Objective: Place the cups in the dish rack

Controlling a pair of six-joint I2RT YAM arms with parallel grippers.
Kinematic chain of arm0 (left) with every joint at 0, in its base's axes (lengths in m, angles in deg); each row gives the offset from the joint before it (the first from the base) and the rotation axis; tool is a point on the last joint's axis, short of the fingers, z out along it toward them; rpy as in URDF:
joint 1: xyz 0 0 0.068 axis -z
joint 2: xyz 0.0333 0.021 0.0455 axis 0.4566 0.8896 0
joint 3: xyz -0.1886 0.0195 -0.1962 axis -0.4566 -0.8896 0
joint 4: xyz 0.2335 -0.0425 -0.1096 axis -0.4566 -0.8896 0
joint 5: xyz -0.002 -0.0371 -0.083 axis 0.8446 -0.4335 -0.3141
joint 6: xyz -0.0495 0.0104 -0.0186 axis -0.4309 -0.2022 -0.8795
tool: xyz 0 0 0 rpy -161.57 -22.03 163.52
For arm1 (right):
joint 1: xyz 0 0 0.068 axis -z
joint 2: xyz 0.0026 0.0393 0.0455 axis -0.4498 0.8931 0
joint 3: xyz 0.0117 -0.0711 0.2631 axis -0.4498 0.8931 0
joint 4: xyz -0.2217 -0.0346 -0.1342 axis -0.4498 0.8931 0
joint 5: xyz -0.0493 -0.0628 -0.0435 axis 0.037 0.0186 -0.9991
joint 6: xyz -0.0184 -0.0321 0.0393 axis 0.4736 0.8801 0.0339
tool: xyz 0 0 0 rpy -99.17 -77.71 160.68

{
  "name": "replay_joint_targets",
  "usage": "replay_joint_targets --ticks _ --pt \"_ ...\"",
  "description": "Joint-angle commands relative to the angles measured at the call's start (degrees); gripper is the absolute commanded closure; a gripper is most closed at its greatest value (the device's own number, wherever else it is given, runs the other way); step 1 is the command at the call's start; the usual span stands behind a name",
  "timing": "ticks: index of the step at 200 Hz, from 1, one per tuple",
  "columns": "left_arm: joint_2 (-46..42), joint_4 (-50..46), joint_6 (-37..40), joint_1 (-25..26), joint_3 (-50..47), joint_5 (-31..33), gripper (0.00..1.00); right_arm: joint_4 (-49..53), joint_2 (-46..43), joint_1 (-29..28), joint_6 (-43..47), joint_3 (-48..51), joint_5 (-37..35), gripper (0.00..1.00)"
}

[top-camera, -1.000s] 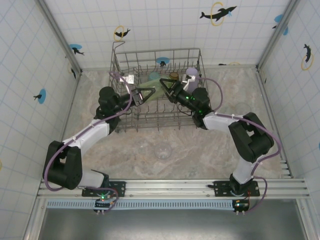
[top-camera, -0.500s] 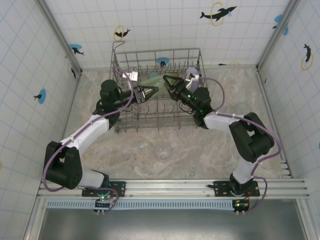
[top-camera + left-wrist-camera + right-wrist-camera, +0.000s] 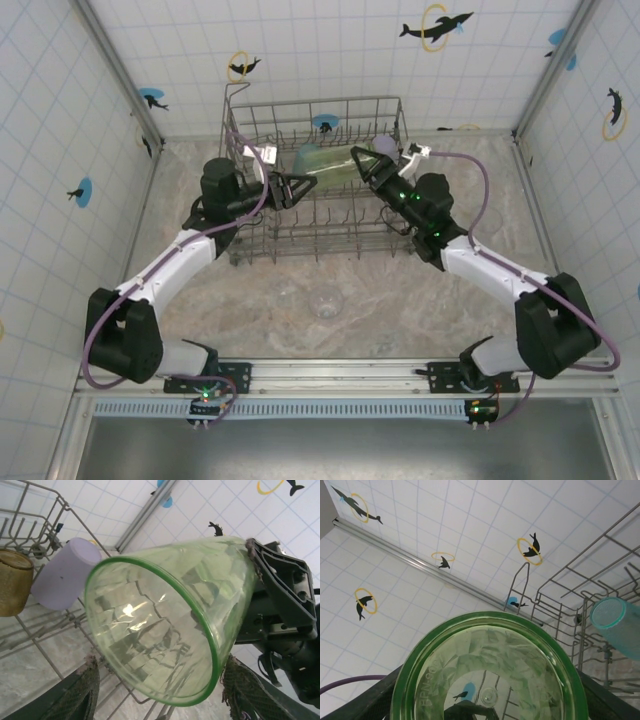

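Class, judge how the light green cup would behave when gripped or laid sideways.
The light green cup has thin translucent walls, so it is probably light and flexible. Its glossy surface looks slippery. Round and tapered, it would likely roll in a curve.

Light green cup, grey rack

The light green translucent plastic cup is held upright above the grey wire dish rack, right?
Not upright: the light green translucent plastic cup is held on its side above the grey wire dish rack, as the top external view shows.
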Motion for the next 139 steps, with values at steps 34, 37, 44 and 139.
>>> replay_joint_targets --ticks 34,37,44,139 --pt "-4.12 -9.21 2.99 0.18 4.91 10.89 0.20 3.24 -0.56 0.33 7.58 -0.44 -0.46 0.64" --pt "-4.41 -10.00 3.45 0.15 5.05 11.89 0.19 3.63 -0.27 0.31 7.81 -0.78 -0.46 0.63" --pt "-5.20 -11.89 4.44 0.15 5.36 14.29 0.17 4.47 0.43 0.30 8.34 -1.37 -0.40 0.63" --pt "-6.94 -24.90 11.13 -8.18 10.29 27.31 0.03 15.23 7.05 -4.06 23.95 -9.45 -5.26 0.63"
